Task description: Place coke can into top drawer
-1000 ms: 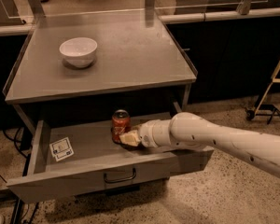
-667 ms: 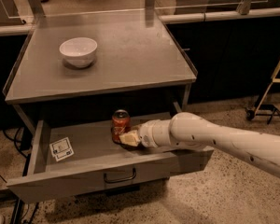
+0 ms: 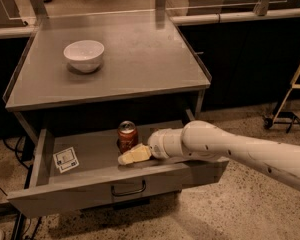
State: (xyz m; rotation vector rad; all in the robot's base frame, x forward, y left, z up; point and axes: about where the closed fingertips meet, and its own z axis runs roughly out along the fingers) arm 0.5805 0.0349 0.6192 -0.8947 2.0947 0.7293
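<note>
Red coke can stands in top drawer — end effector just beside.

No wording is coming through legibly anywhere. The coke can, standing in the top drawer, is showing only a pale blur on its red side, and the white tag, lying at 9 o'clock from the can, is carrying dark print too small to read. The gripper is sitting inside the drawer, just beside the can at 5 o'clock.
</note>
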